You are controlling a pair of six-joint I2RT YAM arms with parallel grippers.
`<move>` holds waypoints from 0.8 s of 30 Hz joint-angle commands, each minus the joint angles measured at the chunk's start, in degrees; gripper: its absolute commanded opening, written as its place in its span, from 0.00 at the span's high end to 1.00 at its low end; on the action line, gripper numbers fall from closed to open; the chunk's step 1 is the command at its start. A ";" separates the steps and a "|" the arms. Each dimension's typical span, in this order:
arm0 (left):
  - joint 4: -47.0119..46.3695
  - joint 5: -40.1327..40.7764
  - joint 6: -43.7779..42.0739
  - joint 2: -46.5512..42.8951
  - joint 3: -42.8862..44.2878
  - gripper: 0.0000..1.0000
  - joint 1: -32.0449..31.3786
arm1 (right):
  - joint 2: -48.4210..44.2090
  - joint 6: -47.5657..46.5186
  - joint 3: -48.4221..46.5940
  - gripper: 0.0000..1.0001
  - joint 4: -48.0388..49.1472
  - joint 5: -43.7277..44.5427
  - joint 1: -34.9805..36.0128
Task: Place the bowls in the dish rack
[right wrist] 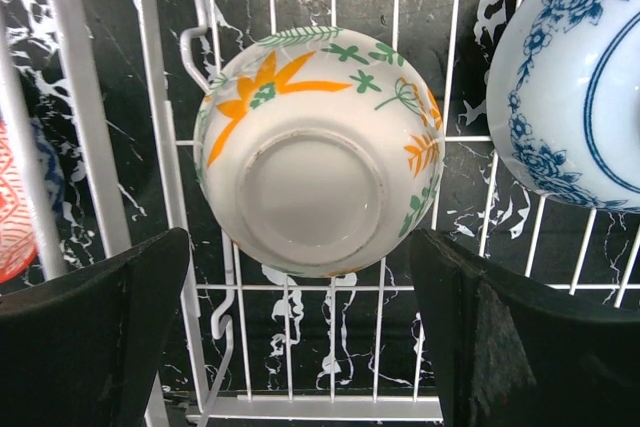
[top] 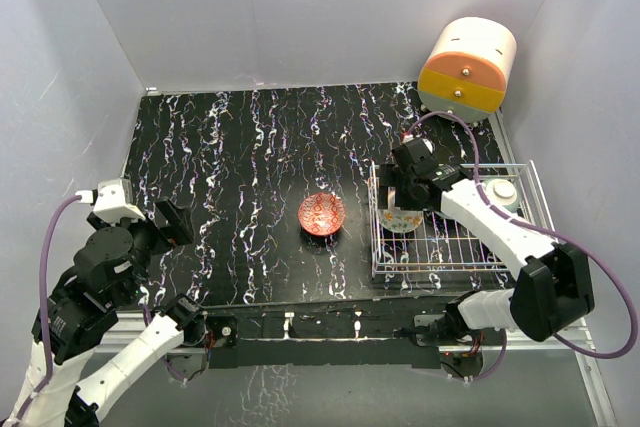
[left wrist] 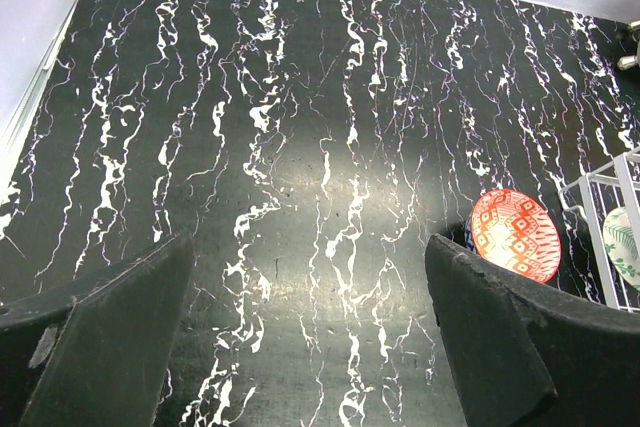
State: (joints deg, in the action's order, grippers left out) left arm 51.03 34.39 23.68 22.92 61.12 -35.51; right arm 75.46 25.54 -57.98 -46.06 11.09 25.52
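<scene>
The white wire dish rack [top: 440, 272] stands at the right of the table. In it a white bowl with orange and green flowers [top: 400, 217] lies upside down at the left end, and a blue-and-white bowl [top: 503, 192] sits in the middle. A red patterned bowl [top: 321, 214] stands on the table left of the rack. My right gripper [top: 395, 192] is open just above the floral bowl [right wrist: 315, 162], apart from it, with the blue-and-white bowl [right wrist: 570, 77] beside it. My left gripper [top: 175, 222] is open and empty at the table's left, and its view shows the red bowl [left wrist: 513, 235].
A cream-and-orange round drawer unit [top: 467, 65] stands at the back right corner. Grey walls close in the black marbled table [top: 240, 147] on three sides. The rack's corner [left wrist: 600, 237] shows at the right edge of the left wrist view.
</scene>
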 commanded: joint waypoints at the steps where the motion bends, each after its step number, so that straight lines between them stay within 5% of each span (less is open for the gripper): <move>1: -0.75 0.02 -1.30 -0.50 0.05 0.03 -0.35 | 0.47 -0.24 -3.14 0.12 2.09 3.22 0.32; 24: -1.28 -0.42 -1.97 0.23 -0.59 0.03 -0.35 | -0.60 1.00 -1.83 0.57 -0.88 9.62 1.27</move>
State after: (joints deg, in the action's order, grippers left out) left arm 50.78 34.35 22.65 22.72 60.95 -35.51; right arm 78.74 25.63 -59.79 -45.08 16.73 26.63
